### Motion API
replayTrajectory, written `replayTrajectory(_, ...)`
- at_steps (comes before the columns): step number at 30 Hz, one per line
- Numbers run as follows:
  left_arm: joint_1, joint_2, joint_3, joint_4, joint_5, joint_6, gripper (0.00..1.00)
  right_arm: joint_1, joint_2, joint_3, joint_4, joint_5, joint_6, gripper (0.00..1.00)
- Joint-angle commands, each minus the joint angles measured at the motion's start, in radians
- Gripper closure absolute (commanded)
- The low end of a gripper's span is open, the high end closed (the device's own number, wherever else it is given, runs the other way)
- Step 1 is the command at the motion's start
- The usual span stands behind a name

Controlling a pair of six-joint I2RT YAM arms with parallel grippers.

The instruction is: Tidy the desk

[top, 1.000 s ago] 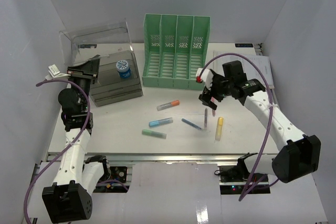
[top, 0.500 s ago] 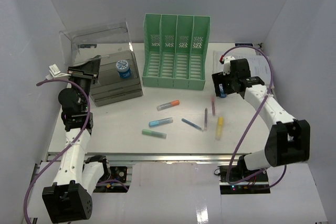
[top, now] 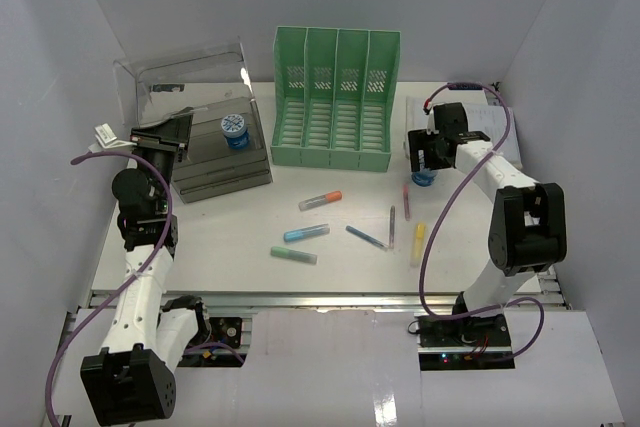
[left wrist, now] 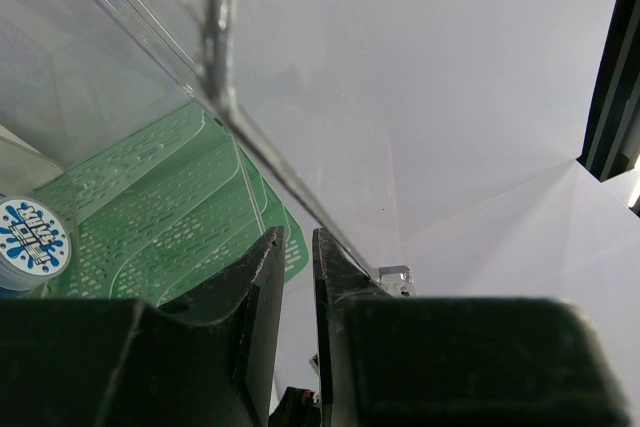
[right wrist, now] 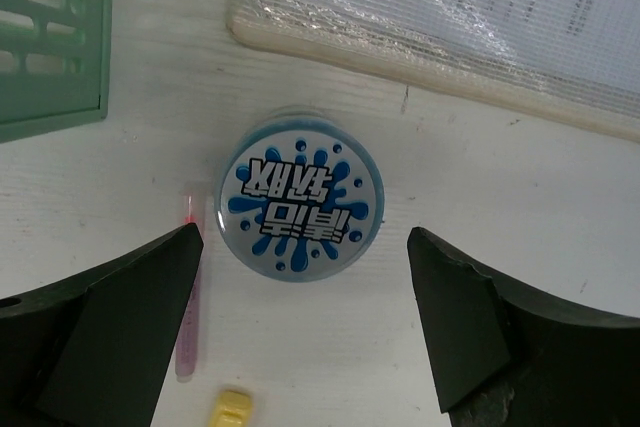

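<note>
1. Desk (top: pixel 230 227) fills my overhead feed: a white tabletop under both arms, with a metal rail along its near edge.
2. The green slotted file rack (top: pixel 335 97) stands at the far centre of it, open side toward me.
3. The clear plastic drawer box (top: pixel 205 137) sits left of the rack, its lid tipped up at the back.
4. A stack of printed papers (top: pixel 505 132) lies at the far right, partly under the right arm.
5. The right gripper (right wrist: pixel 303 242) hangs over the desk just in front of those papers. Its fingers are spread wide on either side of a round blue tub (right wrist: pixel 300 205) and clear of it on both sides.
6. The left gripper (left wrist: pixel 292 247) points at the drawer box's clear wall. Its fingers are drawn almost together, with only a sliver of gap and nothing between them.
7. A second blue tub (top: pixel 235 130) rests on top of the drawer box (same splash label, from what I can see).
8. Loose on the middle of the desk are:
   - an orange-capped marker (top: pixel 320 200)
   - a blue highlighter (top: pixel 306 233)
   - a green highlighter (top: pixel 293 255)
   - a blue pen (top: pixel 365 237)
   - a grey pen (top: pixel 391 227)
   - a yellow highlighter (top: pixel 417 244)
9. A pink pen (right wrist: pixel 188 287) lies just beside the tub under the right gripper, near the left finger.
</note>
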Motion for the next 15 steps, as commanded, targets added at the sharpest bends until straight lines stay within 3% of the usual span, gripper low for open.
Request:
replayTrajectory(1, 0.004, -0.012, -0.001, 0.032, 0.006, 0.000, 0.72, -0.013, 0.066, 0.049, 0.034, -0.060, 0.050, 0.10)
replayTrajectory(7, 0.004, -0.012, -0.003, 0.034, 0.008, -0.002, 0.72, -0.028, 0.118, 0.080, 0.036, -0.050, 0.069, 0.09)
replayTrajectory(10, 0.004, -0.013, -0.006, 0.035, 0.008, -0.004, 0.72, -0.040, 0.124, 0.086, 0.049, -0.066, 0.058, 0.03)
replayTrajectory(12, 0.004, -0.014, -0.007, 0.037, 0.008, -0.004, 0.72, -0.041, 0.119, 0.082, 0.066, -0.082, 0.044, 0.10)
replayTrajectory(15, 0.004, -0.015, -0.007, 0.039, 0.008, -0.005, 0.72, -0.041, 0.101, 0.069, 0.089, -0.114, 0.013, 0.29)
